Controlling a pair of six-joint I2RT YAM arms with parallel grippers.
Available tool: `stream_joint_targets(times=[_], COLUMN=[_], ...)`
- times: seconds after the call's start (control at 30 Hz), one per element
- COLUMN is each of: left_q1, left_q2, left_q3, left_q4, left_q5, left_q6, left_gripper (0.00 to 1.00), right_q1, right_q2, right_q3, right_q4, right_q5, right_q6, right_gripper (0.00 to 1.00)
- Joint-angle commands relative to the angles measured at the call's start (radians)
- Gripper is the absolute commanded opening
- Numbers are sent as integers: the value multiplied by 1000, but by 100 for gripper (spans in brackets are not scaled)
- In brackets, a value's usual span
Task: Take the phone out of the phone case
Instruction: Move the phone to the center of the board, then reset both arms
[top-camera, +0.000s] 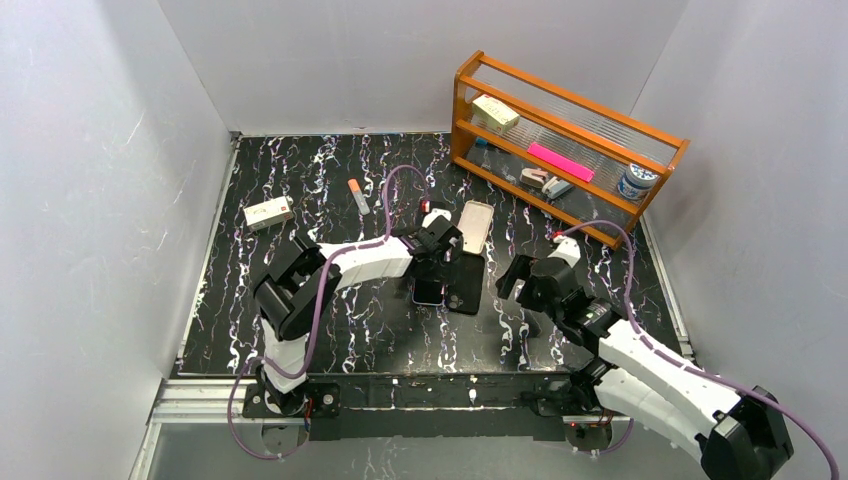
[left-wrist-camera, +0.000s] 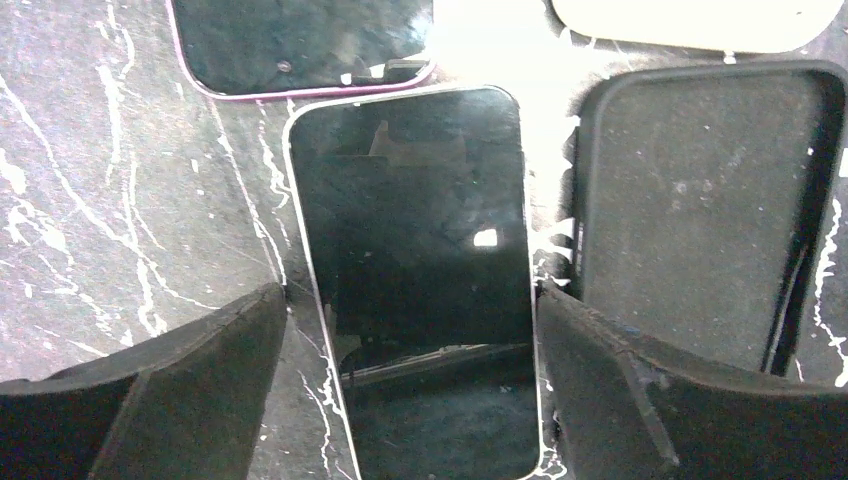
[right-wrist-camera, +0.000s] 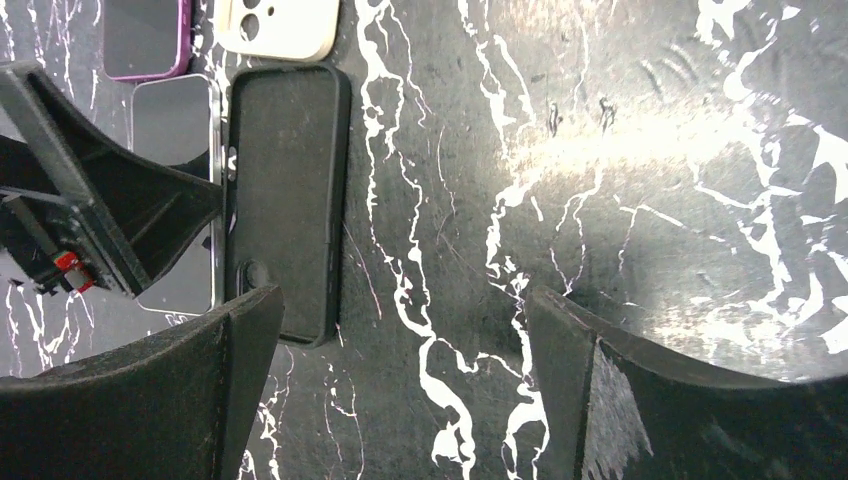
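Black fingers (left-wrist-camera: 200, 380) of the left gripper (left-wrist-camera: 410, 305) fill the bottom of its wrist view, spread wide on either side of the phone (left-wrist-camera: 410, 250) with a gap showing on the left side, so nothing is clamped. That phone lies bare and screen up on the marbled table (right-wrist-camera: 650, 150), out of its cover. Just to its right the black phone case (left-wrist-camera: 700, 220) rests open side up and empty. Beyond the two, a second handset in a purple case (left-wrist-camera: 300, 40) and a cream case (left-wrist-camera: 700, 15) lie side by side. Off to the right, the right gripper (right-wrist-camera: 405, 310) hangs over bare tabletop, fingers parted and holding nothing. Farther back stand a wooden rack (top-camera: 560, 140), a small white box (top-camera: 268, 213) and an orange-capped tube (top-camera: 358, 196).
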Motion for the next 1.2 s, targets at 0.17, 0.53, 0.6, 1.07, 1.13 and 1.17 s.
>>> stream_joint_targets(times=[0.17,0.53,0.6,1.07,1.13,1.17], left_q1=[50,266,313,351,351,351], left_q2=[-102,-503,-603,-1348,-1423,-1456], left_q3=[-7,-164,-181,-414,-458,-477], left_q4=[-54,-72,-89,50,88,102], left_q5=[39,122,117,-261,-284,-298], left_q6=[17,31,47,286,308,314], left_gripper=[98,98,98,98,98,98], right_q1=[3,4,3,5,4,5], right_q2=[-114,-303,-360,-592,-612,-624], right_q3=[139,298,322,335,321,315], right_q4=[-84,-251,-257,-243,-233,-232], right_q5=[142,322,340,471,461,459], right_q6=[-135,-284,-335,-513,-518,-517], right_gripper=[99,99,99,99,99,99])
